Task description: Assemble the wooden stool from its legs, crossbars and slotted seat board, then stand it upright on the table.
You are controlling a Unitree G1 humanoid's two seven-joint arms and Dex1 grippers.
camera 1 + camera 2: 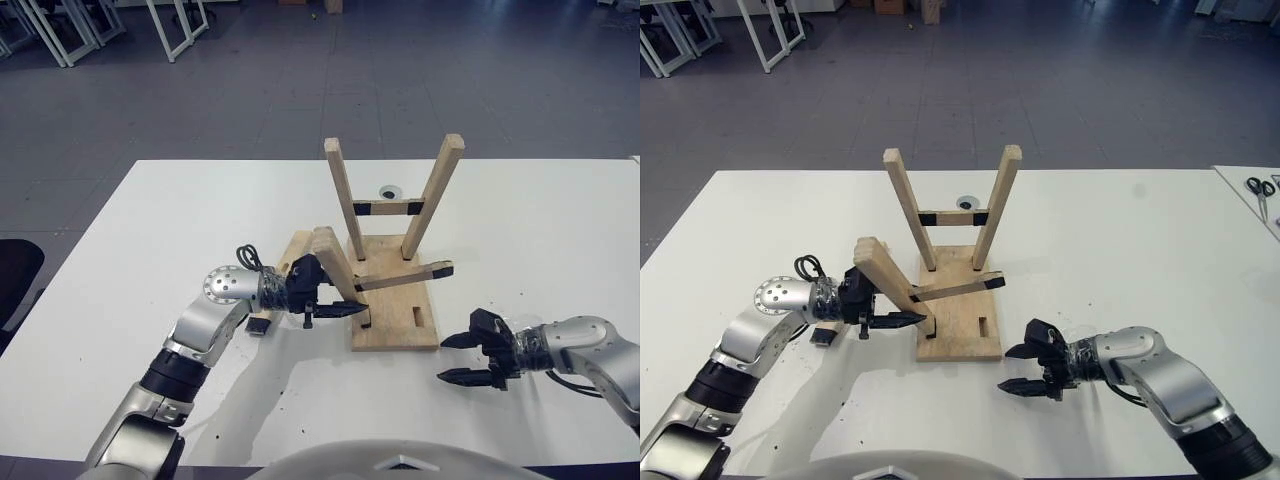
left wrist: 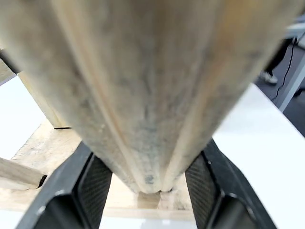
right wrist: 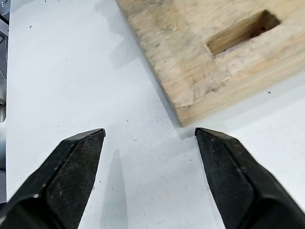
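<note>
Seat board: the wooden seat board (image 1: 395,325) lies flat on the white table (image 1: 150,230).
Standing legs: two wooden legs (image 1: 340,195) (image 1: 432,195) stand up from the far end of the board. A short crossbar (image 1: 388,208) with black ends joins them.
Left gripper: the left gripper (image 1: 340,309) pinches a third leg (image 1: 333,260) between its two black fingers (image 2: 93,186). This leg leans over, and its low end is at the near left slot. I cannot tell if it sits inside.
Second crossbar: a thin bar (image 1: 400,278) sticks out from the leaning leg toward the right.
Right gripper: the right gripper (image 1: 442,360) has its fingers spread wide and holds nothing. It is low over the table, just beside the board's near right corner.
Open slot: the near right slot (image 3: 243,31) has no leg in it.
Other things: one more wooden piece (image 1: 295,248) lies to the left of the board, and it has a black end. Scissors (image 1: 1260,187) lie on another table to the right.
</note>
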